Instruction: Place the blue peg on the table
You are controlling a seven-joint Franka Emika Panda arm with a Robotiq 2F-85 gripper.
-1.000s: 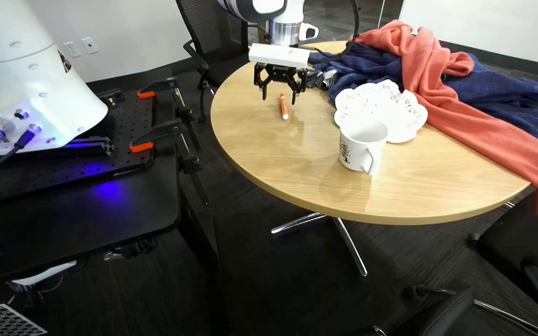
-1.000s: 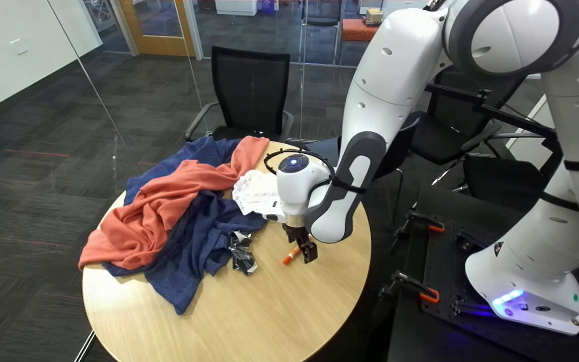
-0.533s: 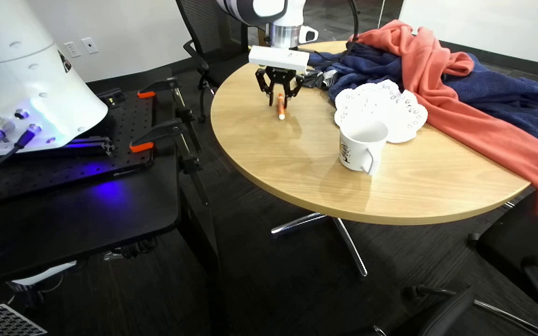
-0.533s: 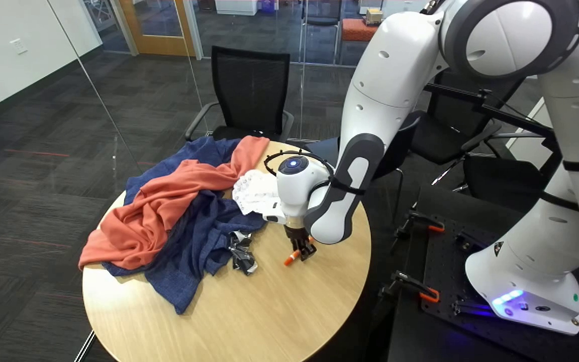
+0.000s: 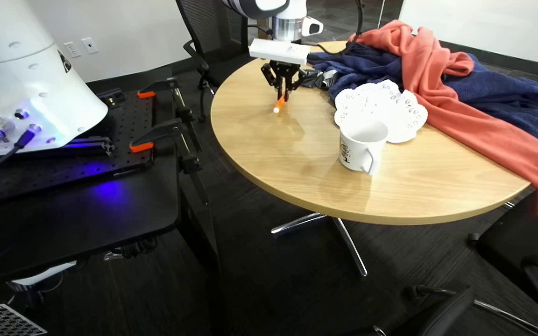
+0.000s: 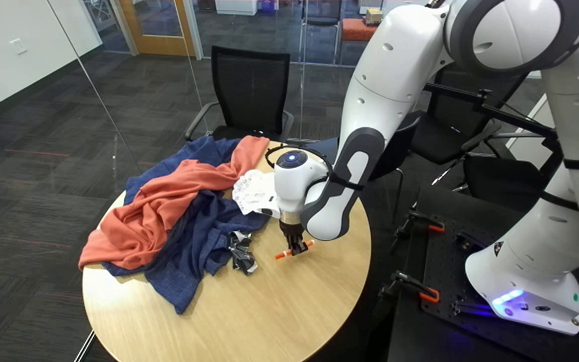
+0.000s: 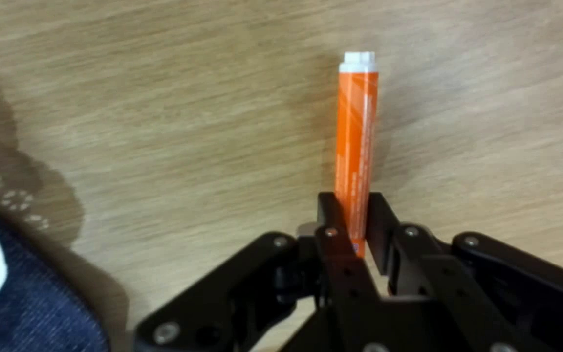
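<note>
No blue peg shows in any view. In the wrist view my gripper [image 7: 352,205] is shut on an orange marker [image 7: 356,127] with a white end, one pad on each side of its barrel. An exterior view has the same marker [image 5: 278,107] tilted in the jaws, its white end towards the camera. It appears to hang just above the round tan table [image 5: 269,149]. Seen from above in an exterior view, the marker [image 6: 283,255] sticks out on both sides of the gripper [image 6: 297,250]. The marker's near part is hidden behind the fingers in the wrist view.
A white mug [image 5: 361,147] stands on the table beside a white lacy doily [image 5: 390,109]. Navy cloth [image 6: 189,261] and coral cloth [image 6: 169,196] cover one side. A crumpled black-silver wrapper [image 6: 242,254] lies near the gripper. Chairs [image 6: 251,90] surround the table.
The jaws have come together from wide apart and taken hold of the orange marker. Gripper and marker have since risen a little, and the marker has turned slightly.
</note>
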